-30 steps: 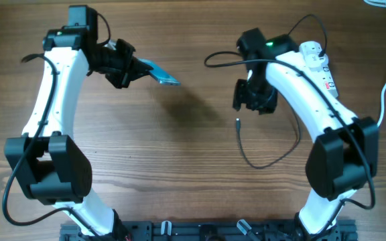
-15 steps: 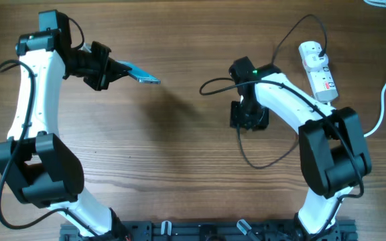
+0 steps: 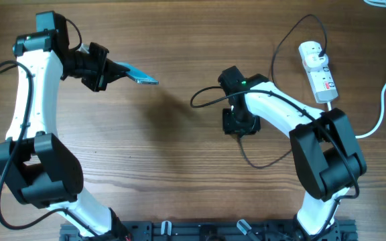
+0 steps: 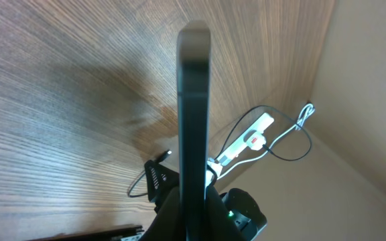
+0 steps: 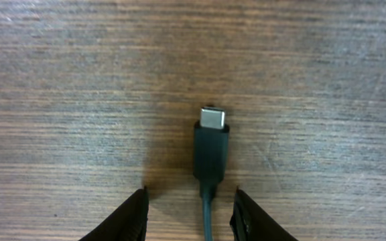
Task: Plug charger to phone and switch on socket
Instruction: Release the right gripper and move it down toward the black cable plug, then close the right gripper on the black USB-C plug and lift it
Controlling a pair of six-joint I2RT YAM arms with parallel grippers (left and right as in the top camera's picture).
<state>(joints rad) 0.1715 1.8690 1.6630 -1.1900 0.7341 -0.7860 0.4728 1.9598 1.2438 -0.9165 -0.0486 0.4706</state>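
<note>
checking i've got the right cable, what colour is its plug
A black plug body with a silver metal tip; clearest in the right wrist view.

The worktop (image 3: 179, 174) is mid-brown wood with fine, streaky grain. The phone (image 3: 141, 75) shows a turquoise face from above; seen edge-on from the left wrist it is dark grey. The charger (image 5: 211, 150) is matte black with a silver tip. The socket (image 3: 319, 70) is white with red marks, and its cord (image 3: 384, 87) is white. The right fingers (image 5: 122, 217) are black.

Left pincer (image 3: 117, 71) tight, right pincer (image 5: 191, 199) part open
</note>
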